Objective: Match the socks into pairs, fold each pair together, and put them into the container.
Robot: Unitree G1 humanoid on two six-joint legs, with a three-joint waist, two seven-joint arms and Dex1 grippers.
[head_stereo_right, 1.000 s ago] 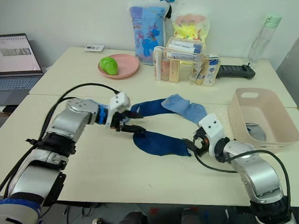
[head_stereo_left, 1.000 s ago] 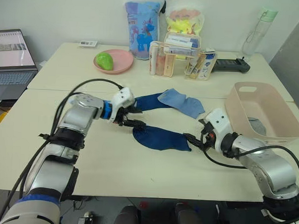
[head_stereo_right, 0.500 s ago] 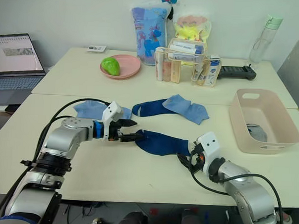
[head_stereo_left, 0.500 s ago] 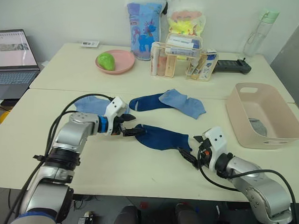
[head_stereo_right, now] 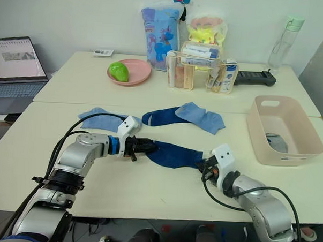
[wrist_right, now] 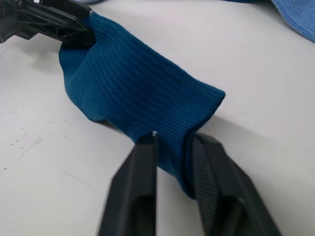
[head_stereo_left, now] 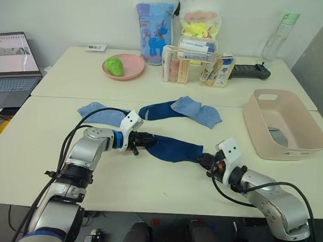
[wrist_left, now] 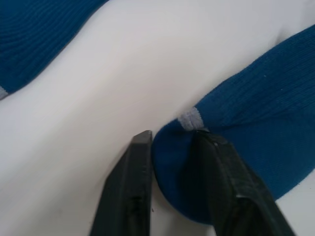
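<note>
A dark navy sock (head_stereo_left: 171,148) lies flat on the near table. My left gripper (head_stereo_left: 142,140) is closing on its left end, and in the left wrist view the fabric lies between the fingers (wrist_left: 224,172). My right gripper (head_stereo_left: 205,161) is closing on the sock's right end (wrist_right: 128,93), with the cuff edge between its fingers (wrist_right: 140,172). A second navy sock (head_stereo_left: 156,110) lies further back, partly under a light blue sock (head_stereo_left: 199,112). Another light blue sock (head_stereo_left: 100,113) lies at the left. The pink container (head_stereo_left: 266,117) stands at the right with a grey sock (head_stereo_left: 278,138) inside.
On the far table stand a pink plate (head_stereo_left: 132,70) with a green object, a clear organiser (head_stereo_left: 199,61), two printed bags, a black device (head_stereo_left: 249,71) and a bottle (head_stereo_left: 278,35). A laptop (head_stereo_left: 14,61) sits at the far left.
Both grippers were open beside the navy sock's ends. Each has moved onto its end and is closing on the fabric.
</note>
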